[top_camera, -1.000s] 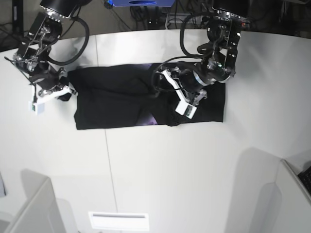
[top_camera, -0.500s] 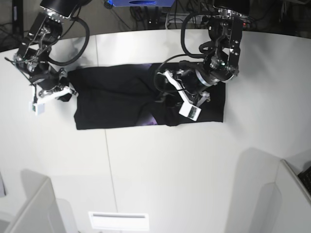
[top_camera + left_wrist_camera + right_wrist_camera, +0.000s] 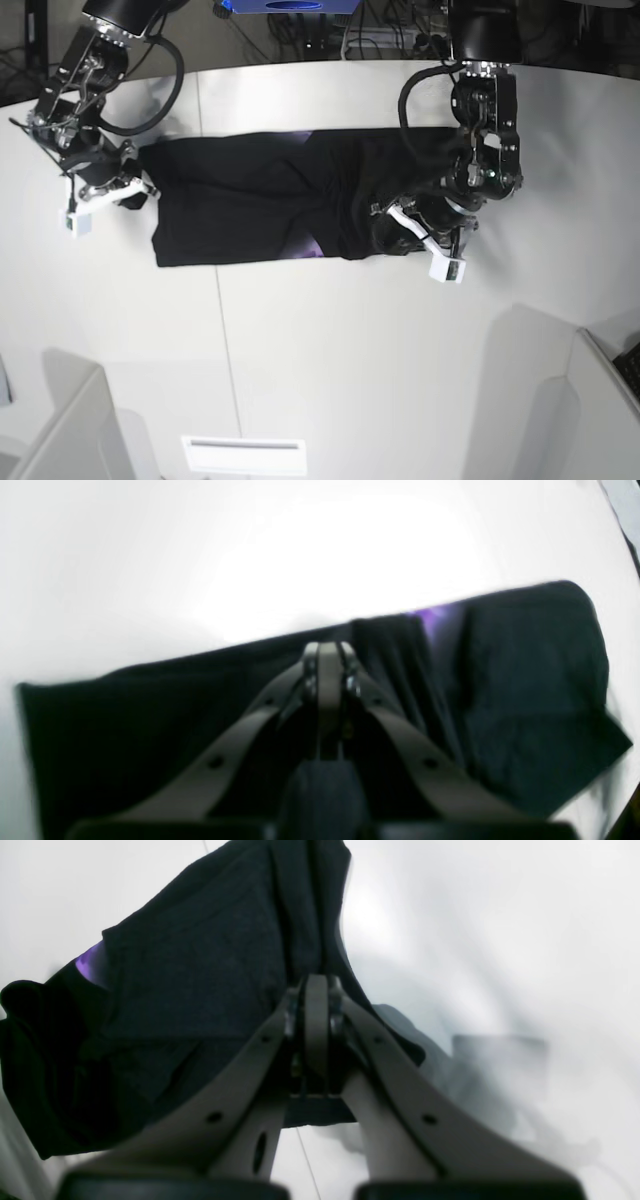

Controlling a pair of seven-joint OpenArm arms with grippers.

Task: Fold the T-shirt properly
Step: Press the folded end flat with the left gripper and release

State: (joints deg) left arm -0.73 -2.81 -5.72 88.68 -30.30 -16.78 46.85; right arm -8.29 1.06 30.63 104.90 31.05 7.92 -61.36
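Black T-shirt (image 3: 250, 200) runs long across your table; your left gripper (image 3: 395, 222) and right gripper (image 3: 135, 188) are both closed above its opposite ends.

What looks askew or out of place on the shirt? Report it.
The T-shirt lies as a long band, not a tidy fold: creases bunch near its middle, and a purple patch of print peeks out at the near edge. Nothing looks torn or spilled.

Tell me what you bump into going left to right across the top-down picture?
right gripper → T-shirt → left gripper, all on the white table.
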